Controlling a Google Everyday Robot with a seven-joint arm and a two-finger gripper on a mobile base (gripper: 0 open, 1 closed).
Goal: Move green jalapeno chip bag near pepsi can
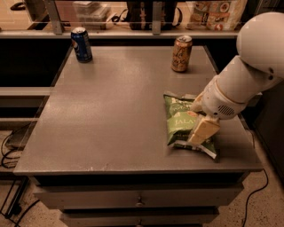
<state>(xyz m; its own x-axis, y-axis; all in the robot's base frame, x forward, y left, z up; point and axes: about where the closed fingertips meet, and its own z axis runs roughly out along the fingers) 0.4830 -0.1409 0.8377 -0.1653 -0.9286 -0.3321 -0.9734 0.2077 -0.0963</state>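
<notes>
The green jalapeno chip bag (pixel 181 123) lies flat on the right side of the grey table (pixel 111 111), near its front edge. My gripper (pixel 201 127) hangs from the white arm (pixel 248 75) and sits right over the bag's right half, covering part of it. The pepsi can (pixel 81 44), blue with a silver top, stands upright at the table's far left corner, far from the bag and the gripper.
A tan-gold can (pixel 181 54) stands upright at the back right, just behind the bag. A shelf with bags and boxes (pixel 213 11) runs behind the table. Drawers (pixel 137 199) are below the front edge. Cables lie on the floor at the left (pixel 9 150).
</notes>
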